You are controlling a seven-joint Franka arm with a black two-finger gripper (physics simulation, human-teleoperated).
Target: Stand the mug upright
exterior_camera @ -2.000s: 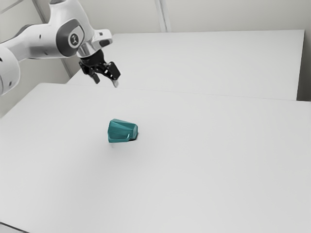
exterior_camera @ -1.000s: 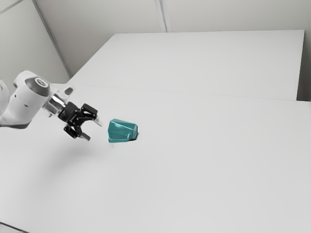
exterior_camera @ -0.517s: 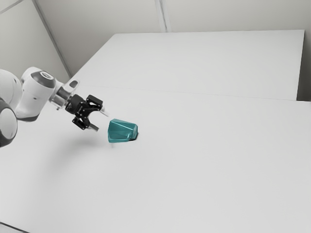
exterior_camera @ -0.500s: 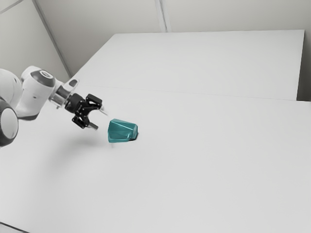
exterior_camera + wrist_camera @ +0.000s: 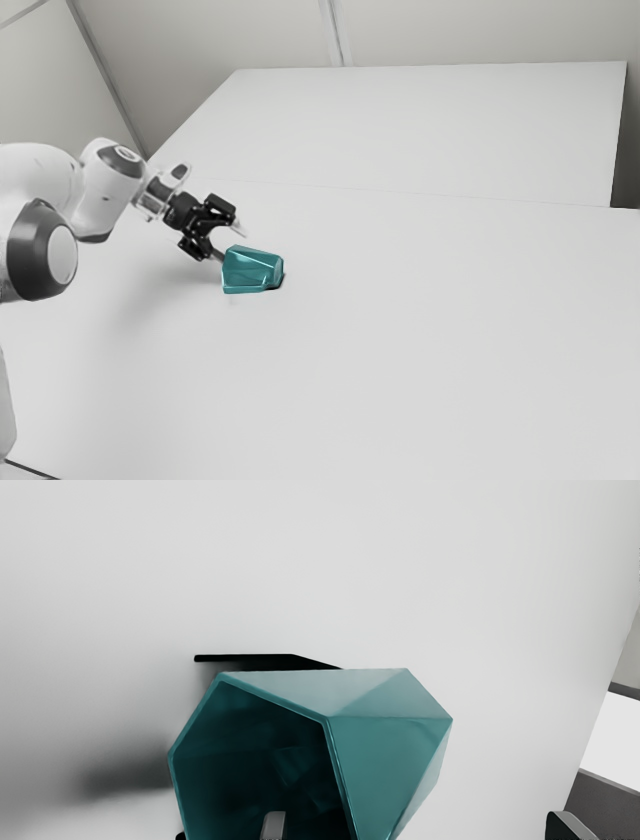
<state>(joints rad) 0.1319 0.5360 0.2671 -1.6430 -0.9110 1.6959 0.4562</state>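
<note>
Before pale walls (image 5: 450,30), a faceted teal mug (image 5: 252,270) lies sideways on the smooth white table (image 5: 400,350), the black gripper (image 5: 230,244) spread between its exterior-view ten and eleven o'clock.

Beyond the white table (image 5: 430,360) lie another white surface (image 5: 420,130) and a pale wall (image 5: 480,30).

The white arm (image 5: 103,198) has dark grey caps (image 5: 28,255).
</note>
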